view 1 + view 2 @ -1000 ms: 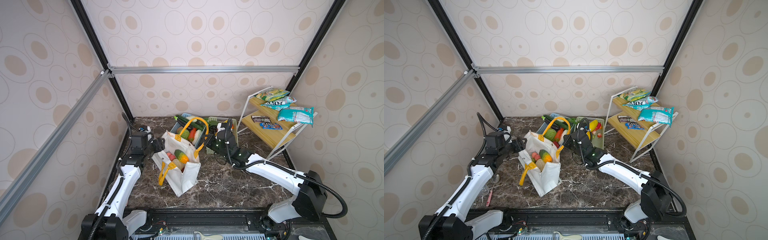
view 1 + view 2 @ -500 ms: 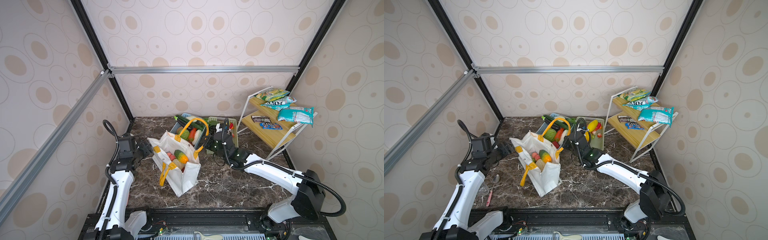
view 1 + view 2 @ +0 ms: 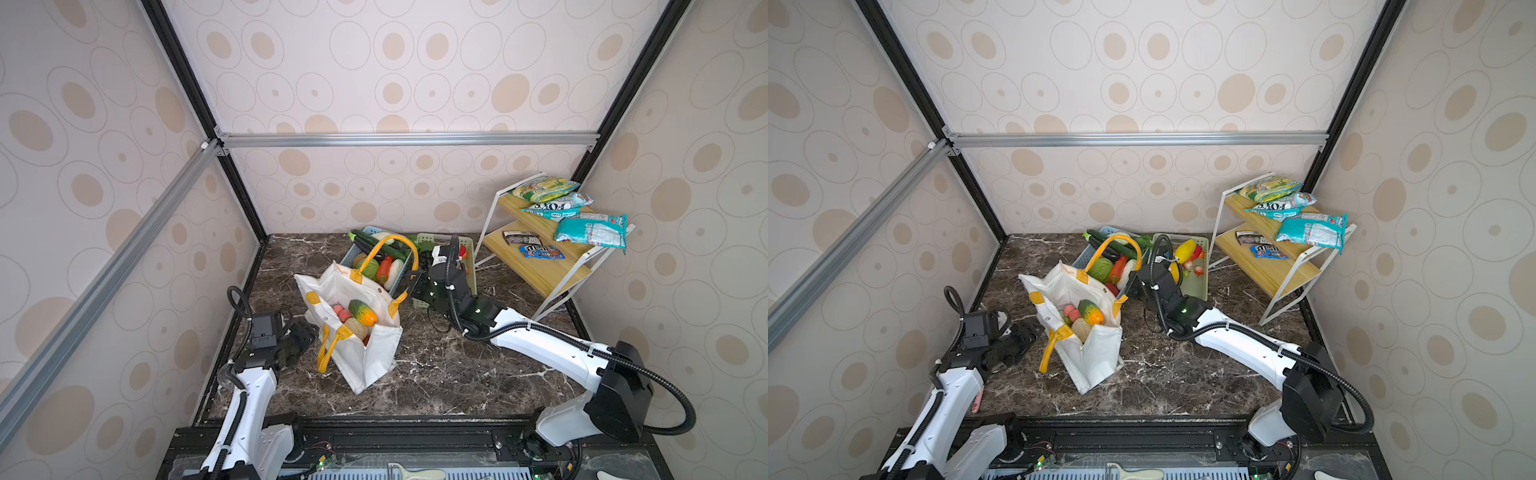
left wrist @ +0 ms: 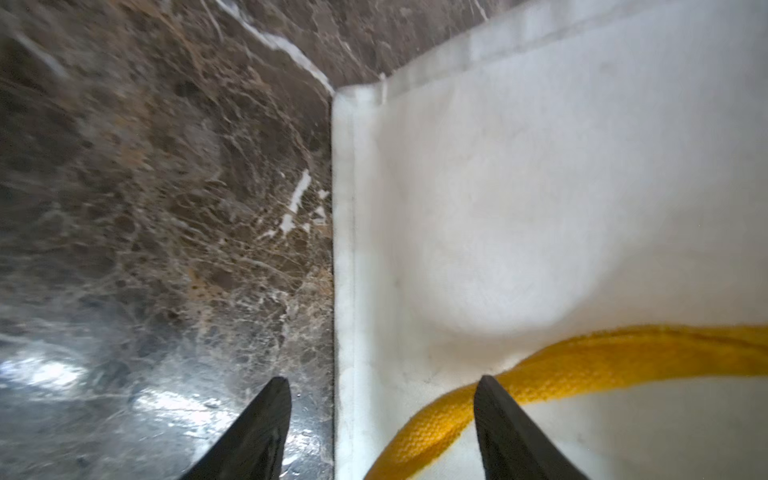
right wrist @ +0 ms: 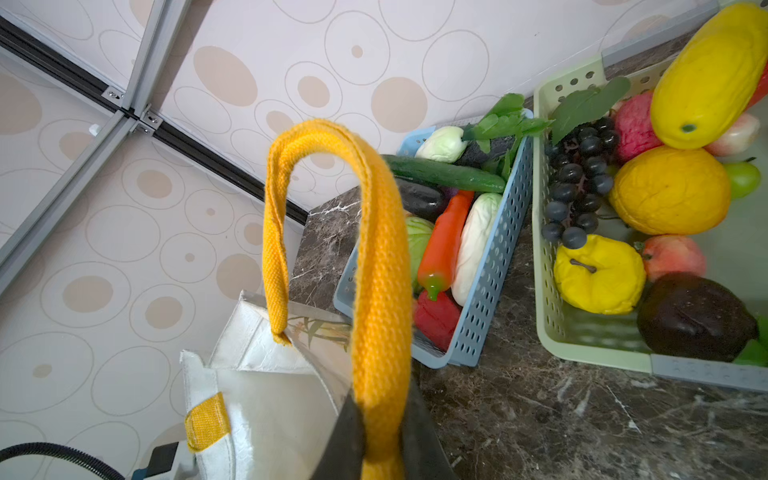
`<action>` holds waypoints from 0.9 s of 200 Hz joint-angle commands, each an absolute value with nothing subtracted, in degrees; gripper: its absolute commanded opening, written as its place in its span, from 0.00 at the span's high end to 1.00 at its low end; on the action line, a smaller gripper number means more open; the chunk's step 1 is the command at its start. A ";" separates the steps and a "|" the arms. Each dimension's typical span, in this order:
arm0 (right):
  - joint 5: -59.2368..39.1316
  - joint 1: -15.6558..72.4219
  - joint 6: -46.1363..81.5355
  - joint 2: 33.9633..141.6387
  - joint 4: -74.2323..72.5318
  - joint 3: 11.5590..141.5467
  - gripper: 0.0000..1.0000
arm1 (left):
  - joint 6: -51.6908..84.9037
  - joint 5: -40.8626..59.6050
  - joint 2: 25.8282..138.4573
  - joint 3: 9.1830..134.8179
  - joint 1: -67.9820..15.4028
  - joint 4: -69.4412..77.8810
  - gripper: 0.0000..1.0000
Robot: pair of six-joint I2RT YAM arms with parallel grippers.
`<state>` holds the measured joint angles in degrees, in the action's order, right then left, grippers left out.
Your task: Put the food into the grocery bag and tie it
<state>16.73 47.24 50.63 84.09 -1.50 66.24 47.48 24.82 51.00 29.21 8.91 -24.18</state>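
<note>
Grocery bag: food loaded, tying stage. Right pincer clenched on upright handle. Left pincer released, astride drooping handle; probably needs to close next.

We see the marble tabletop bearing the grocery bag, a blue basket, a green basket and a shelf rack

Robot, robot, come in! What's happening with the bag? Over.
Right gripper shut on upright handle. Left gripper open beside hanging handle. Grocery bag open, some food inside. Nothing blocking.
</note>
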 commanded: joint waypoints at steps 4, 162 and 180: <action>17.62 47.67 50.15 82.93 -2.46 67.48 0.85 | 49.09 33.06 51.65 27.33 8.96 -19.56 0.32; 16.86 48.43 49.16 85.83 -2.92 69.79 0.85 | 48.47 29.05 51.23 24.61 3.42 -18.79 0.73; 16.89 48.43 49.00 85.79 -2.81 69.79 0.85 | 49.36 28.89 50.56 24.19 3.43 -18.11 0.81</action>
<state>16.51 47.94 49.58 85.30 -2.11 68.07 48.27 29.80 51.86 24.51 3.68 -19.00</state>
